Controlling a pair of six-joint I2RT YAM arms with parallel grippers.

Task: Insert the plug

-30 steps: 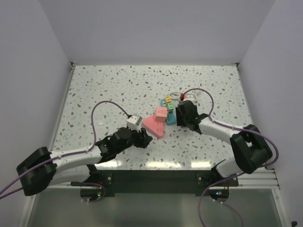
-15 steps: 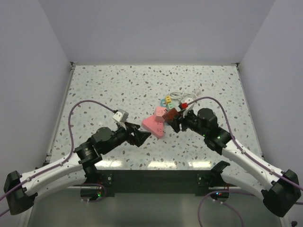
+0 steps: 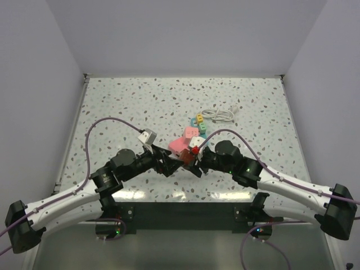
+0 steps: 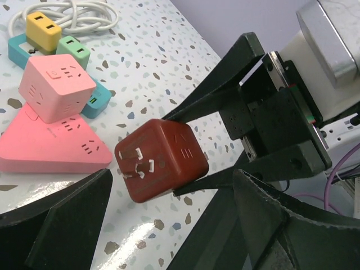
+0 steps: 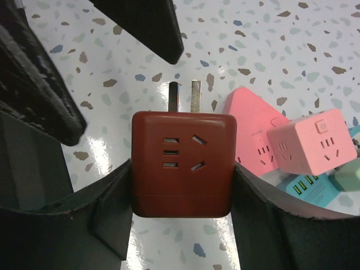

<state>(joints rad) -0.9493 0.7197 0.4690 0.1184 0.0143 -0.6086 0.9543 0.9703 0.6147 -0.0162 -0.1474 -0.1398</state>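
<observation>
My right gripper [image 5: 183, 194] is shut on a dark red cube plug [image 5: 183, 163] with two prongs pointing away from it. It holds the cube above the table, also seen in the top view [image 3: 188, 156]. My left gripper [image 3: 169, 162] is open and empty and faces the cube [image 4: 160, 159] prong side on. Its fingers [image 4: 56, 225] stand wide on either side, short of the cube and not touching it. A pink triangular socket block [image 4: 45, 149] and a pink cube socket [image 4: 53, 87] lie on the table just behind.
Yellow [image 4: 42, 28], green [image 4: 73, 50] and teal [image 4: 17, 50] adapters lie in a cluster behind the pink blocks, with a coiled white cable [image 3: 220, 115] further back. Both arms meet near the table's front middle. Walls enclose the speckled table [image 3: 124, 107].
My right gripper has carried the red cube left and nearer, up to the left gripper. The left gripper has shifted slightly right and stays open.
</observation>
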